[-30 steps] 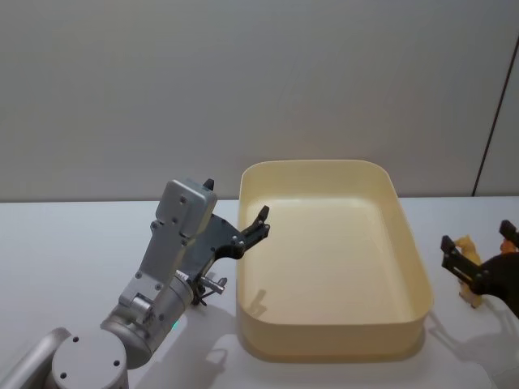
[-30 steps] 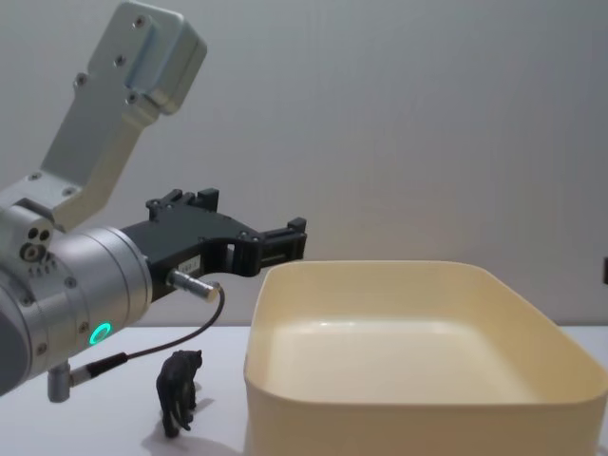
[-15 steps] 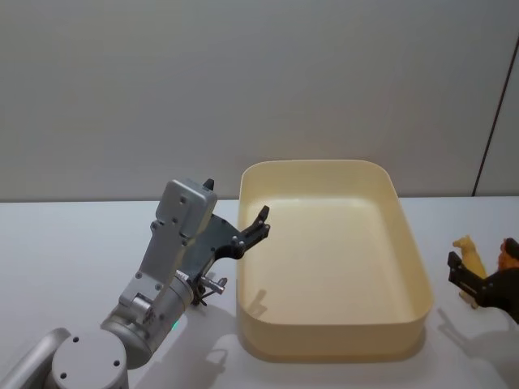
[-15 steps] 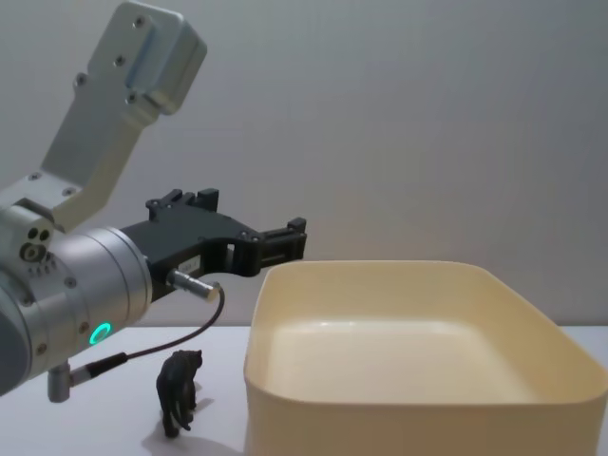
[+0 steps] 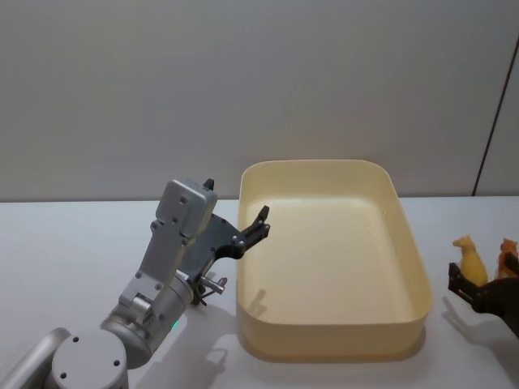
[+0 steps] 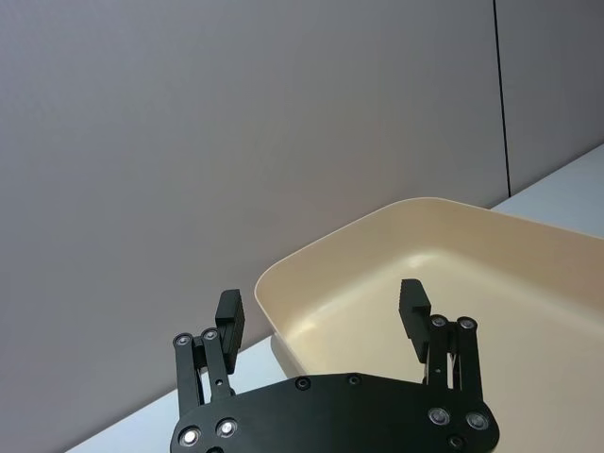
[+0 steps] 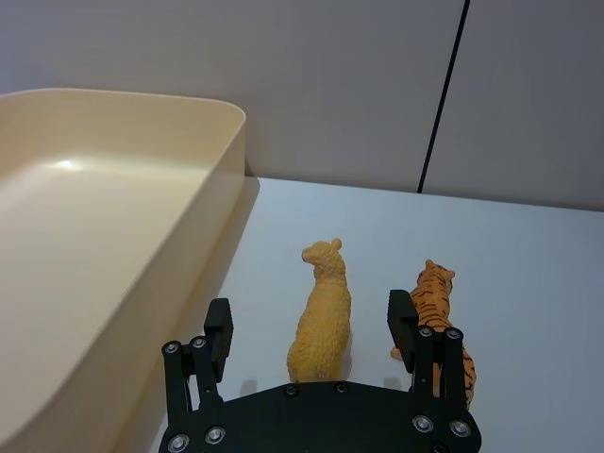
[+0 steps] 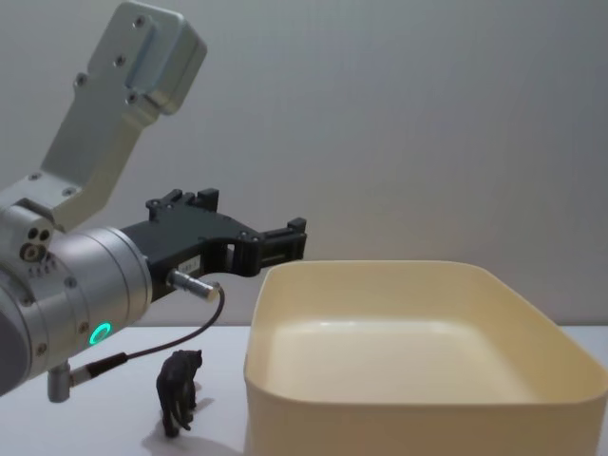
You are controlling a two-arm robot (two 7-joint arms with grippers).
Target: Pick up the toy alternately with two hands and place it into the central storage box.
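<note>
The central storage box [image 5: 332, 339] sits in the middle of the white tabletop [image 5: 73, 243], long sides running near to far.

The left claw [image 6: 321, 304] hangs above the tabletop just left of the box, level with its rim and aimed at the back wall. Its fingers are spread wide and grasp nothing. A green light ring [image 8: 100, 332] glows on the silver wrist behind it. Under that arm a small dark animal figure [image 8: 179, 388] stands upright on the tabletop, close to the box's near-left corner but not touching it.

To the right of the box, the right claw [image 7: 310, 313] is low over the tabletop, also released, fingers well apart. A yellow animal toy [image 7: 326, 302] (long-necked, something like an alpaca) stands upright just beyond it, in line with the gap between the fingers and facing away from the wrist. Neither finger presses on it. Just to the right of it stands a striped orange tiger toy [image 7: 432, 293], partly hidden behind one finger. Both toys are on the tabletop, outside the box and apart from its right wall.
</note>
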